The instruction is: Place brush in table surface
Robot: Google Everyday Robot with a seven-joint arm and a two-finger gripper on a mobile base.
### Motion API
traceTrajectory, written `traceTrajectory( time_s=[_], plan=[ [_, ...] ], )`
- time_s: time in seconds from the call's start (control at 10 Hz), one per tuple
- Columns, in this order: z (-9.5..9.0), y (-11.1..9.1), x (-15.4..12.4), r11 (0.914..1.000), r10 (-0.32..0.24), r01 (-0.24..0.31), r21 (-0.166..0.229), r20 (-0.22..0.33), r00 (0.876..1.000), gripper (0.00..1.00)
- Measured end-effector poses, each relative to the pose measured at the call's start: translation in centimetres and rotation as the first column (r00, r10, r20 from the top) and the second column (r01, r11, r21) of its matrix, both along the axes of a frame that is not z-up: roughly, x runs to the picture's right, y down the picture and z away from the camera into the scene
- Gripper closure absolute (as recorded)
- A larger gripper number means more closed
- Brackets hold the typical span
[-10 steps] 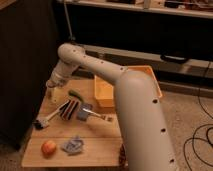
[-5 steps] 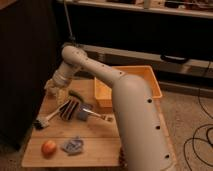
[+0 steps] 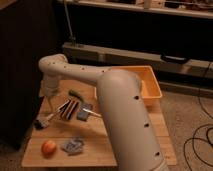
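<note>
Since the frame half a sec back, the arm (image 3: 120, 110) has swung. Its elbow now sits lower and further left, and more of the orange bin (image 3: 150, 86) shows past the big link. The brush (image 3: 45, 120) hasn't shifted.

The gripper (image 3: 53, 106) hangs off the wrist over the table's left part, pointing down, jaws spread apart, w/ the brush lying just below & left of them. You can see the brush flat on the table surface (image 3: 60, 132), near the left edge: dark head toward the edge, white handle running up-right toward the gripper. Whether a fingertip touches the handle end — can't tell.

Just right of the gripper lies the dark striped block (image 3: 70, 107). Beside that is the grey pad (image 3: 83, 113), w/ its short handle pointing right, toward the arm. A small green item (image 3: 76, 93) sits behind the block.

At the front-left you've got an orange fruit (image 3: 48, 148) and next to it a crumpled grey cloth (image 3: 74, 145) — both apart from the brush. The bin stands at the table's back-right corner.
</note>
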State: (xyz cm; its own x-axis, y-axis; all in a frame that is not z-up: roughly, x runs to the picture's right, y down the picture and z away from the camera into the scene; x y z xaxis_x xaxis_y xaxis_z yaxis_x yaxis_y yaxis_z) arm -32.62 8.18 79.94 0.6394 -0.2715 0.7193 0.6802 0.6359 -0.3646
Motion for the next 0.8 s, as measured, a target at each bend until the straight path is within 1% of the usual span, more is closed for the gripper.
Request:
traceTrajectory(
  time_s=[0.2,0.3,0.4,0.5,0.7,0.8],
  plan=[
    [2.2,1.4,-0.1,0.9995,-0.012,0.011,0.029,0.040,0.999,0.20],
    [2.5,1.8,-0.7,0.9996,0.000,-0.002,0.028,0.072,0.997,0.20],
    [3.1,2.0,-0.7,0.9996,0.018,-0.020,0.017,0.098,0.995,0.20],
    [3.9,1.9,-0.6,0.9986,0.054,-0.054,-0.005,0.139,0.989,0.20],
    [4.5,2.2,-1.7,0.9972,0.070,-0.064,-0.038,0.192,0.979,0.20],
    [5.2,2.8,-2.1,0.9959,0.071,-0.058,-0.070,0.215,0.974,0.20]
  ],
)
